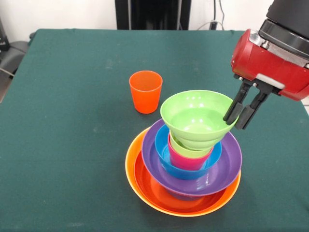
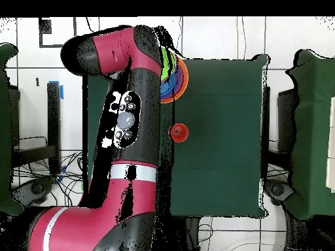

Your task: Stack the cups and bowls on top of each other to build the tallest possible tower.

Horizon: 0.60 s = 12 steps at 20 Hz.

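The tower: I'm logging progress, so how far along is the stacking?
Done: the tower has an orange bowl as base, then purple, blue, a pink cup and a green bowl on top. In hand: the gripper is at the green bowl's rim. Left: the orange cup stands alone on the table.

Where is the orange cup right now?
In the front view the orange cup stands upright by itself on the green table, just up and left of the tower, not touching it.

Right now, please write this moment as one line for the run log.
tool: at green bowl rim, shut on it | tower: green bowl on top | orange cup: alone on table
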Each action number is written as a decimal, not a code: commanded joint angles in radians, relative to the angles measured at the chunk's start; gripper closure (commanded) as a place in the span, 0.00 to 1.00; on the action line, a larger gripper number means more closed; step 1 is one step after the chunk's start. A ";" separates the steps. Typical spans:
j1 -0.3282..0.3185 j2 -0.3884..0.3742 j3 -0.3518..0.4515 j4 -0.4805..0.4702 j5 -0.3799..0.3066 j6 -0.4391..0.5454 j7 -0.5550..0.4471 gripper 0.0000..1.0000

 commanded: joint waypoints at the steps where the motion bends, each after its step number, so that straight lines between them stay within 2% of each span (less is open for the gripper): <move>1: 0.016 -0.001 0.040 0.122 0.003 0.001 0.141 1.00; 12: 0.014 -0.006 0.034 0.133 0.005 0.009 0.128 1.00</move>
